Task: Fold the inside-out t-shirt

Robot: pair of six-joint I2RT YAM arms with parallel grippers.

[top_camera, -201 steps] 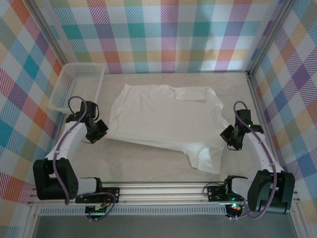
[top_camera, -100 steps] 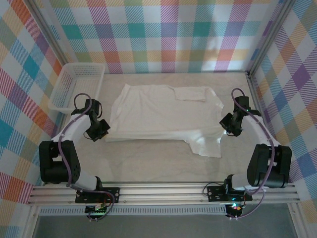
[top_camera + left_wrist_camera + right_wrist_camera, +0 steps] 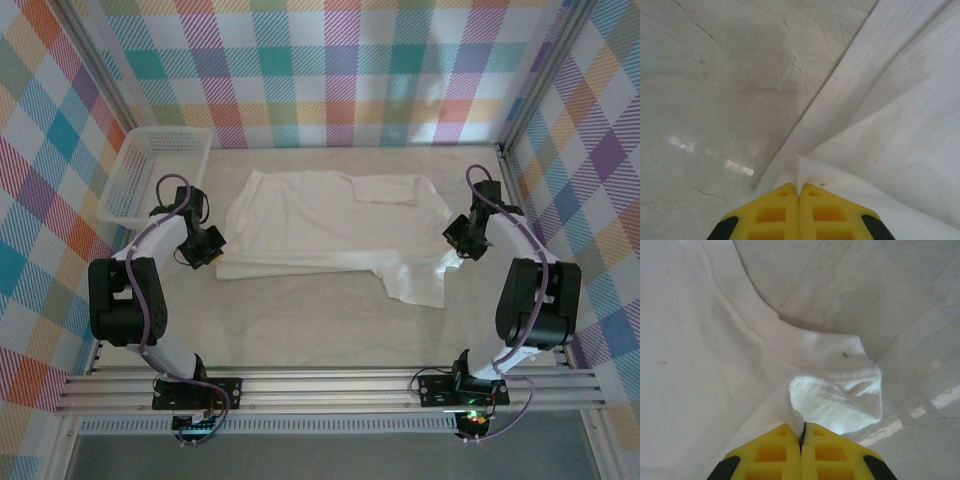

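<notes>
Looking from above, where is the plain white thin-fabric t-shirt?
I see it spread on the pale table, toward the far side.
And the grippers?
My left gripper is clamped on its left edge; my right gripper pinches the right edge, probably the shoulder by the neckline.

top view: high, behind the arm bases, looking down over the whole surface. wrist views look from very near past the left tool and right tool, sharing with it the t-shirt at its left and right edges.
</notes>
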